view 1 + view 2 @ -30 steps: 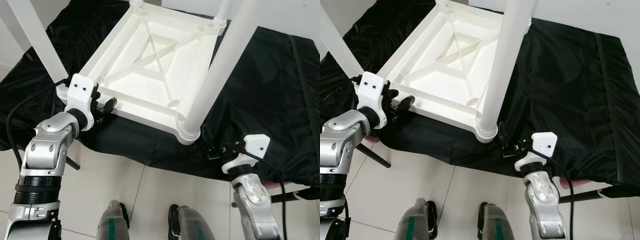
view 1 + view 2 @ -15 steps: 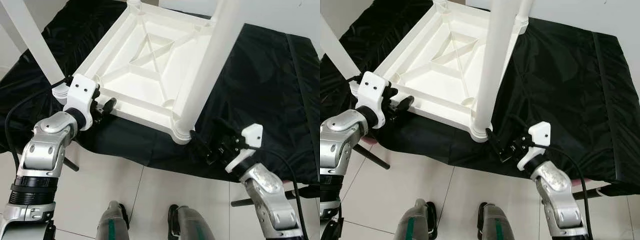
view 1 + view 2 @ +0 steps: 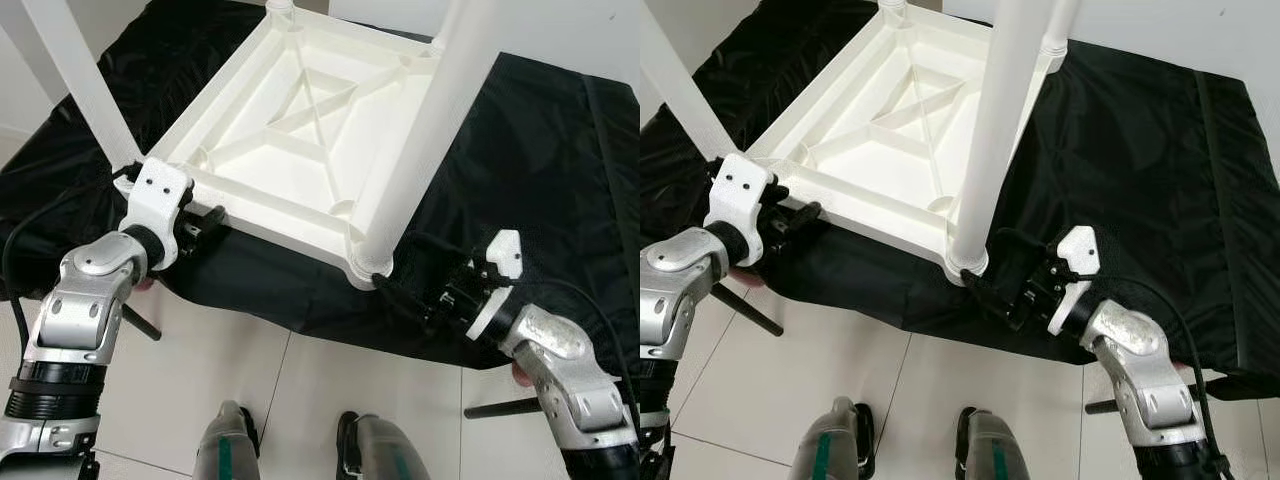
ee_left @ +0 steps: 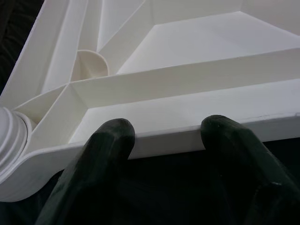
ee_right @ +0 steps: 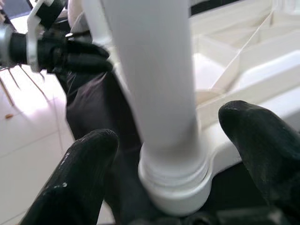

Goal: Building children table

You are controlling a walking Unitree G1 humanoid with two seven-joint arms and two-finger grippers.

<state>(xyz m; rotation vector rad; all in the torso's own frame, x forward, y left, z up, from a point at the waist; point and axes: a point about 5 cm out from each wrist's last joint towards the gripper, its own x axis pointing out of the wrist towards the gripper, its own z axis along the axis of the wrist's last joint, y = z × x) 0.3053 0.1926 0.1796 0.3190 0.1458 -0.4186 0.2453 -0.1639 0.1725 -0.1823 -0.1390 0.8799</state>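
The unlabelled upturned table (image 3: 300, 130) has the spread right gripper (image 5: 164, 154) straddling 1 leg (image 3: 990, 150) and the spread left gripper (image 4: 164, 136) at its rim.

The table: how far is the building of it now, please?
The white table lies upside down on the black cloth; four legs stand in their corners. In hand: the right tool is open around the base of the near leg, and the left tool is open at the table's edge.
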